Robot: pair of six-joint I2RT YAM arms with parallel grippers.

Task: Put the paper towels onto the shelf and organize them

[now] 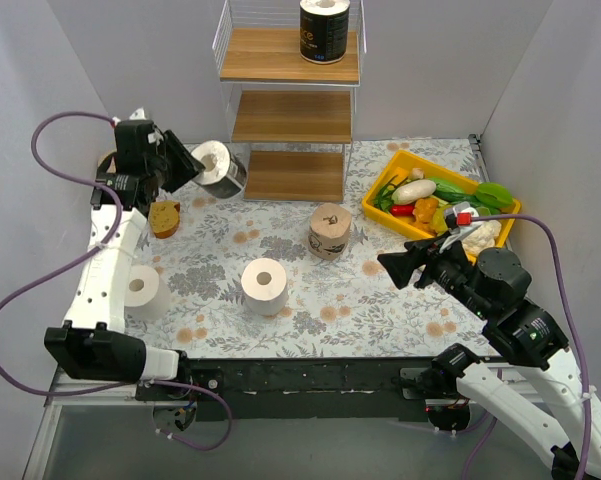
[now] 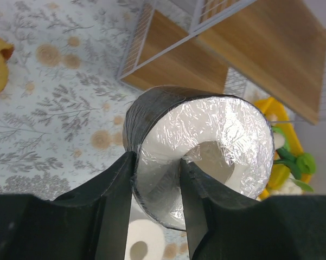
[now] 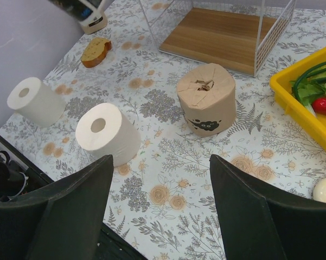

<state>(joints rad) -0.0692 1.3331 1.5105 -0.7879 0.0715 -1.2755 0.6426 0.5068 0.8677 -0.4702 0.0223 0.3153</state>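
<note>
My left gripper (image 1: pixel 193 167) is shut on a black-wrapped roll (image 1: pixel 222 168), held above the table left of the shelf (image 1: pixel 292 115); in the left wrist view the fingers (image 2: pixel 116 206) pinch its wall, one inside the core (image 2: pixel 206 157). Another black roll (image 1: pixel 325 30) stands on the shelf's top board. A tan roll (image 1: pixel 330 231) stands in front of the shelf, also in the right wrist view (image 3: pixel 206 98). Two white rolls (image 1: pixel 265 286) (image 1: pixel 143 291) stand on the table. My right gripper (image 1: pixel 400 268) is open and empty above the mat. The second tan roll is mostly hidden behind the left arm.
A yellow tray (image 1: pixel 385 184) of vegetables sits at the right, by the shelf. A piece of bread (image 1: pixel 164 217) lies at the left near the left arm. Grey walls close in both sides.
</note>
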